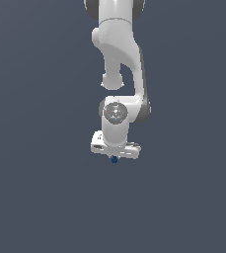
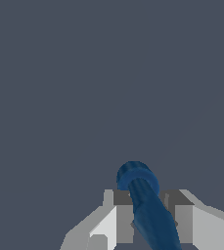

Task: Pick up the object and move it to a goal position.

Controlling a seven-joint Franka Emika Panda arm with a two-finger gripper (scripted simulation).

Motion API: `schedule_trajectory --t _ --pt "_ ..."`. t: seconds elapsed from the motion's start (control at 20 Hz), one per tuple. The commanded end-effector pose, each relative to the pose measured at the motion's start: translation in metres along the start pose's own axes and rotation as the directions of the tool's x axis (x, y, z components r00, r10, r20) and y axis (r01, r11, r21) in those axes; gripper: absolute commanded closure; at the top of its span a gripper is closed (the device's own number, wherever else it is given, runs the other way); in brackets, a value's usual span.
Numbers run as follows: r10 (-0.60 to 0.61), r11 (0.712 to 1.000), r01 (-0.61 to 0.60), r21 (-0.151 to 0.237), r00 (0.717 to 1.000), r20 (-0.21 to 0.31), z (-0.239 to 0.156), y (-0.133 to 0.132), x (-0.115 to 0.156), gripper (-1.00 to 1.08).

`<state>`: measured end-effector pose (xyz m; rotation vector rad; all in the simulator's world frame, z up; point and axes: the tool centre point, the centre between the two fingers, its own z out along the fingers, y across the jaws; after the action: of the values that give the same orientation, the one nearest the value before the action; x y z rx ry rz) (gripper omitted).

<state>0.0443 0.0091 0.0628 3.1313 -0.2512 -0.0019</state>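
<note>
The object (image 2: 145,202) is a dark blue elongated peg with a rounded end, and it lies between my two grey fingers (image 2: 123,215) in the wrist view. My gripper (image 2: 147,219) is shut on it, one pad on each side of the shaft. In the exterior view only the peg's small blue tip (image 1: 114,159) shows, poking out just below the white hand (image 1: 115,147). The arm hangs down from the upper middle of that view, and the fingers themselves are hidden under the hand there.
A plain dark grey-blue ground (image 1: 35,197) fills both views. No marker or other object shows on it.
</note>
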Motion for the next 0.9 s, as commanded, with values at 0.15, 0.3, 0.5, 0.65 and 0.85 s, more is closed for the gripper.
schedule_trajectory --t 0.15,0.3,0.5,0.65,0.85 --pt "0.000 1.000 0.000 0.000 1.000 -0.001 -0.032 -0.006 -0.012 1.08" --pt "0.000 1.000 0.000 0.000 1.000 -0.001 -0.056 -0.011 -0.021 1.08" --pt "0.000 1.000 0.000 0.000 1.000 -0.001 -0.095 -0.019 -0.035 1.08" --pt "0.000 1.000 0.000 0.000 1.000 -0.001 -0.126 -0.025 -0.047 1.08" --pt "0.000 1.000 0.000 -0.001 1.000 -0.001 -0.171 -0.034 -0.064 1.08"
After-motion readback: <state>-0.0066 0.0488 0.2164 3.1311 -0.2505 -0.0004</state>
